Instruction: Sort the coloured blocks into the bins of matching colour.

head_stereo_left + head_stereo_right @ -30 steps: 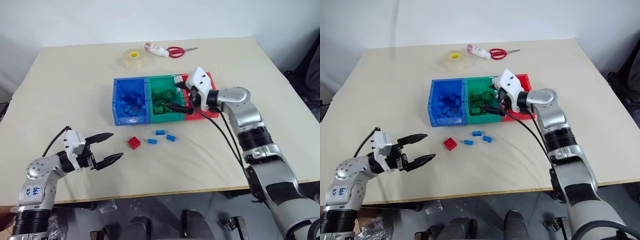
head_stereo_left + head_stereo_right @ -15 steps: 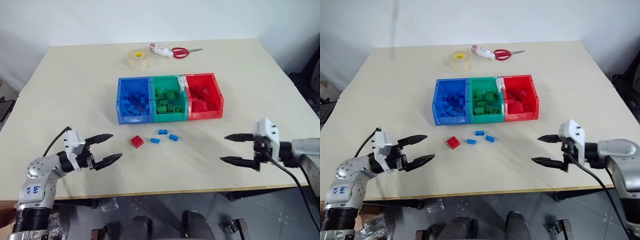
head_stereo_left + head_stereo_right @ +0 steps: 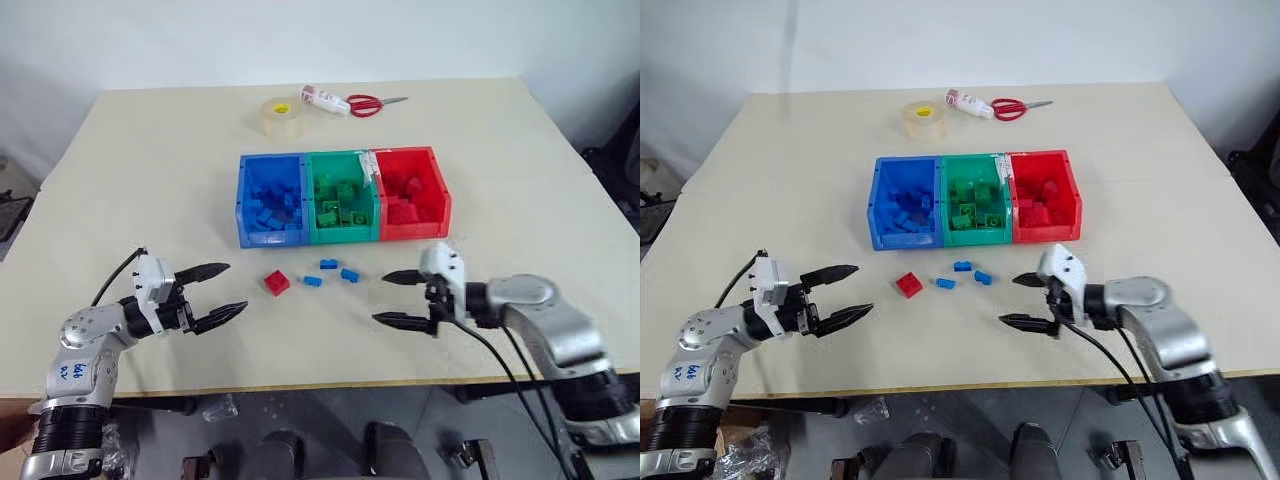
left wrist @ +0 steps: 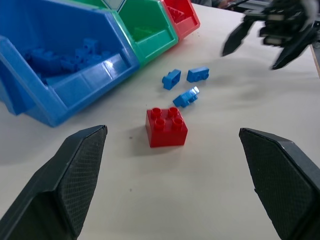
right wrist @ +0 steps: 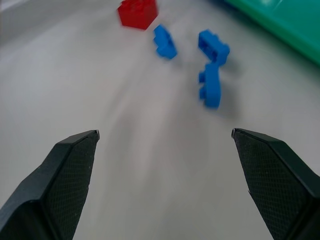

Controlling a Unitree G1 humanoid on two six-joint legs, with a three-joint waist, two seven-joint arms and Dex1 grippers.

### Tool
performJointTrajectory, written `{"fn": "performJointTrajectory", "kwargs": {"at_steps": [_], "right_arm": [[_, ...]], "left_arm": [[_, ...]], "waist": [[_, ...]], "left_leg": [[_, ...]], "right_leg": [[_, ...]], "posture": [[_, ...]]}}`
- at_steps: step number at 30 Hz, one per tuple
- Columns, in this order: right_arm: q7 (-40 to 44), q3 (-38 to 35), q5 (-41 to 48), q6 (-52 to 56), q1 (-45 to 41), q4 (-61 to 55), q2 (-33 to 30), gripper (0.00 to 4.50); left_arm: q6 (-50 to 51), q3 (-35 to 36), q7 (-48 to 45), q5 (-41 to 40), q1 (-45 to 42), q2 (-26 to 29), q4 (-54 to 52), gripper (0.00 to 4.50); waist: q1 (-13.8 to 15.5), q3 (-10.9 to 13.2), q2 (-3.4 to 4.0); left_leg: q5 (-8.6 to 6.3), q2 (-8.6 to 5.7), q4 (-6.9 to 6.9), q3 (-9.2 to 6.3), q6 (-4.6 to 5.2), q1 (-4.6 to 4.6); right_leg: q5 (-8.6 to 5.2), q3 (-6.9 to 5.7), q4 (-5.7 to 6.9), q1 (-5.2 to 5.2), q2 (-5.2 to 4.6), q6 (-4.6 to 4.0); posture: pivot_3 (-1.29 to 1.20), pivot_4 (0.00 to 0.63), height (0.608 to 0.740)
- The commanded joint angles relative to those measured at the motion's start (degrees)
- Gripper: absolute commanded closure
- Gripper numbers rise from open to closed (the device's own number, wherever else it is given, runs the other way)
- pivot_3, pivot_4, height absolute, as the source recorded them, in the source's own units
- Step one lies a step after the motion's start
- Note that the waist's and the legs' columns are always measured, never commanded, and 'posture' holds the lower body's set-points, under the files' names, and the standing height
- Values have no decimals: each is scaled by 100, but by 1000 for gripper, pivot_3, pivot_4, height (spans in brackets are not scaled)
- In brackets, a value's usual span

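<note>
- Lying loose on the beige tabletop (image 3: pixel 150 180), one red studded plastic brick (image 3: pixel 275 283) and three small blue studded plastic bricks (image 3: pixel 331 271) sit just in front of the joined blue, green and red plastic bins (image 3: pixel 343 196).
- Left gripper (image 3: pixel 221 292) hovers left of the red brick, fingers spread wide, holding nothing.
- Right gripper (image 3: pixel 392 299) hovers right of the blue bricks, fingers wide apart, empty.

blue bin (image 4: pixel 45 95) cut off
</note>
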Motion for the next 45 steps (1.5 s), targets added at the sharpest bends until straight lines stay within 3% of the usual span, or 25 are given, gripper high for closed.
{"fn": "performJointTrajectory", "kwargs": {"at_steps": [1,7,10,21,22,30,31,33,43,45], "right_arm": [[-244,224,-346,-390,-517,593,401,56],[-251,463,-719,-854,-1004,1503,802,56],[-228,500,-803,-993,-1048,1607,889,639],[-174,330,-579,-647,-895,589,858,4437],[-160,319,-542,-576,-926,492,854,4478],[-120,332,-537,-311,-1061,290,727,4478],[-114,360,-557,-227,-1059,289,682,4316],[-109,398,-580,-95,-1053,284,621,3943],[-254,668,-1068,-331,-1305,1125,707,562],[-248,776,-1172,-285,-1391,1263,739,305]], "left_arm": [[-22,57,47,-64,125,-10,-371,0],[35,170,139,-107,317,23,-573,0],[46,184,182,-113,352,18,-605,0],[-4,172,232,-108,368,-28,-569,0],[-9,163,234,-103,352,-35,-555,0],[-42,157,247,-91,351,-82,-557,0],[-45,158,250,-90,361,-85,-564,0],[-47,162,255,-90,379,-87,-572,0],[-59,160,265,-87,414,-95,-595,0],[-61,172,262,-90,420,-86,-601,0]], "waist": [[-8,0,0],[-7,0,0],[-19,0,0],[-24,0,1],[-23,0,1],[-16,0,0],[-17,0,0],[-16,0,0],[-29,0,0],[-34,0,0]], "left_leg": [[0,3,0,0,0,1],[0,0,-2,-5,-1,0],[0,0,-2,-5,-1,0],[0,2,-2,-4,-1,0],[0,2,-2,-4,-1,0],[0,2,-2,-4,-1,1],[0,2,-2,-4,-1,0],[0,1,-2,-4,-1,0],[0,2,-4,-3,-1,1],[0,2,-4,-3,-1,1]], "right_leg": [[0,0,0,0,2,0],[0,-1,9,-5,3,0],[0,-2,10,-5,3,0],[0,-2,11,-6,4,0],[0,-2,11,-6,4,0],[0,-1,11,-6,4,0],[0,-1,11,-6,4,0],[0,-1,11,-6,4,0],[0,-1,11,-7,5,0],[0,-1,11,-8,5,0]], "posture": [[0,150,740],[0,150,740],[0,150,740],[0,150,740],[0,150,740],[0,150,740],[0,150,740],[0,150,740],[0,150,740],[0,150,740]]}}
